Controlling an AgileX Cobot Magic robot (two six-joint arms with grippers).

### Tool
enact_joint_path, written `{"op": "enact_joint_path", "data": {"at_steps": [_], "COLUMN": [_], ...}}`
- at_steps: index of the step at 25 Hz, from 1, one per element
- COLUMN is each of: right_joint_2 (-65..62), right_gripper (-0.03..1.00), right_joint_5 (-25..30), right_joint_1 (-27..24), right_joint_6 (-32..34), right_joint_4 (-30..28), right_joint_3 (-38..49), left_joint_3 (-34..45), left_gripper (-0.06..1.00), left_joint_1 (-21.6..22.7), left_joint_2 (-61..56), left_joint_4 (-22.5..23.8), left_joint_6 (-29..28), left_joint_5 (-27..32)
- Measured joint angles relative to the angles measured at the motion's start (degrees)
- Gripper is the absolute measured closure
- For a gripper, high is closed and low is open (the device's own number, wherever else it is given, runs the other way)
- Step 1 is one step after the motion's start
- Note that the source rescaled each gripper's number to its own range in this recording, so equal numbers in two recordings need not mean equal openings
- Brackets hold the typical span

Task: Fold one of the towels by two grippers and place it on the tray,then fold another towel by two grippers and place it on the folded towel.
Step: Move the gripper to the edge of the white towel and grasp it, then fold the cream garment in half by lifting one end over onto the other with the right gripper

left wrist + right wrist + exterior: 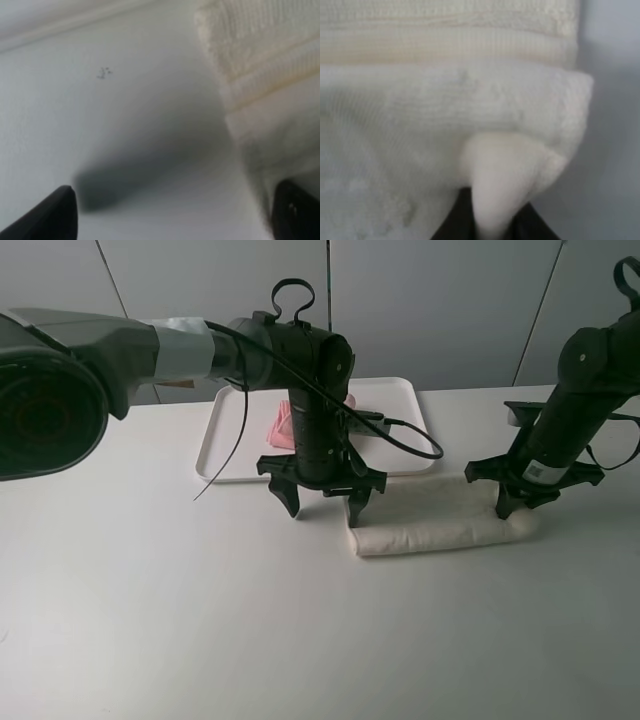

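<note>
The tray sits in the upper middle of the frame and holds the pink towel, partly hidden behind the left arm. Lower right of it, the cream towel lies on the table as a long folded strip. The left gripper is spread wide at the strip's left end, gripping nothing. The right gripper is pinched on a bunch of cream towel at the right end.

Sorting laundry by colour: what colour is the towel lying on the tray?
Pale pink towel, seen best in the exterior high view.
</note>
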Motion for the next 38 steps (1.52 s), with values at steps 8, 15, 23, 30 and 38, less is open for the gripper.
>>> {"op": "enact_joint_path", "data": {"at_steps": [8, 15, 23, 30, 38], "right_joint_2": [0.0, -1.2, -8.0, -10.0, -10.2], "right_gripper": [0.90, 0.90, 0.90, 0.90, 0.90], "right_joint_5": [0.5, 1.8, 5.9, 8.7, 12.9], "right_joint_1": [0.1, 0.1, 0.1, -0.3, -0.3], "right_joint_6": [-2.7, -5.6, -5.9, -11.0, -22.0], "right_joint_4": [0.0, 0.5, 5.1, 17.9, 39.1], "right_joint_3": [-0.1, 0.0, 0.2, 0.2, 0.2], "left_joint_3": [0.0, 0.0, 0.0, 0.0, 0.0], "left_gripper": [-0.06, -0.06, -0.06, -0.06, -0.05], "left_joint_1": [0.0, 0.0, 0.0, 0.0, 0.0], "left_joint_2": [0.0, 0.0, 0.0, 0.0, 0.0], "left_joint_4": [0.0, 0.0, 0.2, 0.7, 0.8], "left_joint_6": [0.2, 0.3, 0.4, 1.8, 2.4], "left_joint_5": [0.0, 0.0, 0.1, 0.3, 0.5]}}
